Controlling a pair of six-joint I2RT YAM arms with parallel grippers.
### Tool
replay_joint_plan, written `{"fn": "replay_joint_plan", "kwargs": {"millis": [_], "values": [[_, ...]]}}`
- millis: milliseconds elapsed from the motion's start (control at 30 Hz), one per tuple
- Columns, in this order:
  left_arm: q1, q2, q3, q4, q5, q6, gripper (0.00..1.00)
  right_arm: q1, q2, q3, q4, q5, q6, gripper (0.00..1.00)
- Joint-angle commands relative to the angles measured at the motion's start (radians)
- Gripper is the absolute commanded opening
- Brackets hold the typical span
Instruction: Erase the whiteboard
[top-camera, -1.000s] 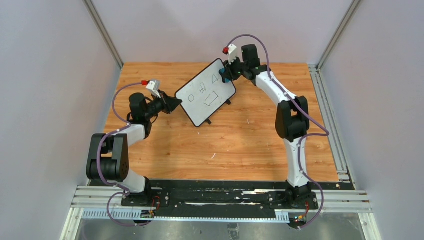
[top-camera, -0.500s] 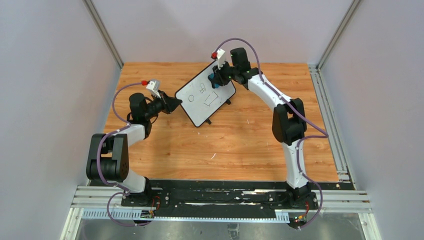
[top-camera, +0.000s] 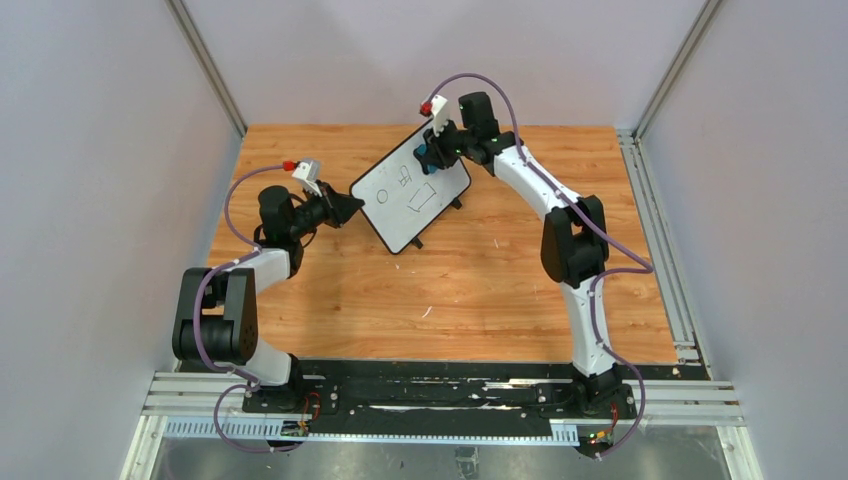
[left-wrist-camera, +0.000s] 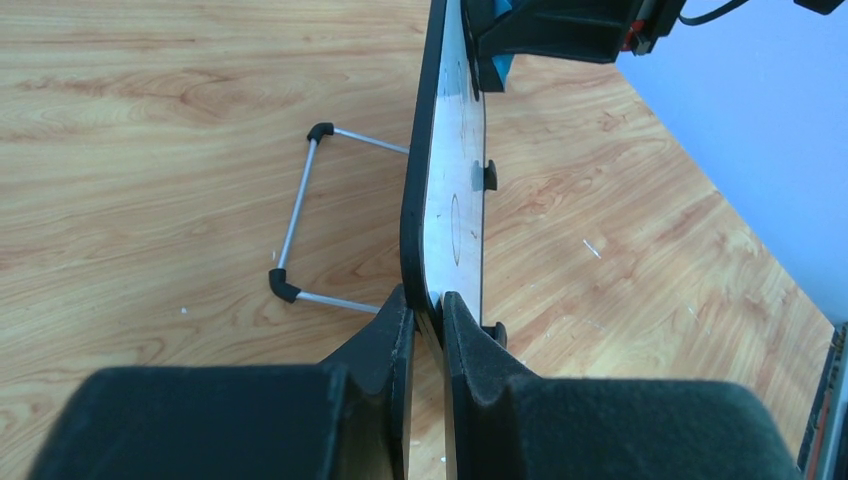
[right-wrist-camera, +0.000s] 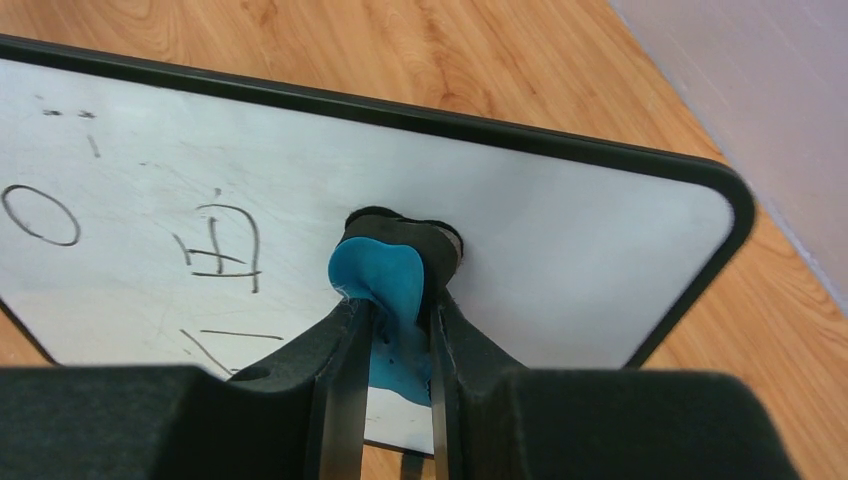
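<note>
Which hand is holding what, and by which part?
Left hand pinches the whiteboard by its near edge frame. Right hand clamps the blue eraser across its body, pad end against the board.

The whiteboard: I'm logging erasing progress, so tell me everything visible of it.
The whiteboard is small, white, with rounded corners, a thin black frame and a wire stand behind. It stands tilted on the wooden table, bearing a black circle, scribble and lines. The left hand pinches its edge; the right hand presses a blue eraser on its face.

Right claw (top-camera: 429, 155) leftward across whiteboard (top-camera: 396, 214), seemingly
</note>
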Motion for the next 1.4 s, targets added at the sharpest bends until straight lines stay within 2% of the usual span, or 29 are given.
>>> {"fn": "replay_joint_plan", "kwargs": {"millis": [0, 333, 667, 933, 1367], "values": [[0.006, -0.01, -0.001, -0.063, -0.036, 0.115, 0.0, -0.059, 0.065, 0.076, 0.038, 0.05, -0.035, 0.01], [0.006, -0.009, -0.001, -0.079, -0.039, 0.126, 0.0, -0.08, 0.087, 0.101, 0.051, 0.03, -0.031, 0.01], [0.006, -0.004, 0.005, -0.081, -0.037, 0.125, 0.0, -0.024, 0.0, -0.055, 0.052, -0.044, 0.001, 0.01], [0.006, -0.001, 0.006, -0.081, -0.031, 0.123, 0.0, 0.003, -0.079, -0.179, 0.061, -0.044, -0.008, 0.01], [0.006, -0.011, -0.001, -0.082, -0.026, 0.128, 0.0, -0.093, 0.019, -0.051, 0.057, 0.032, -0.034, 0.01]]}}
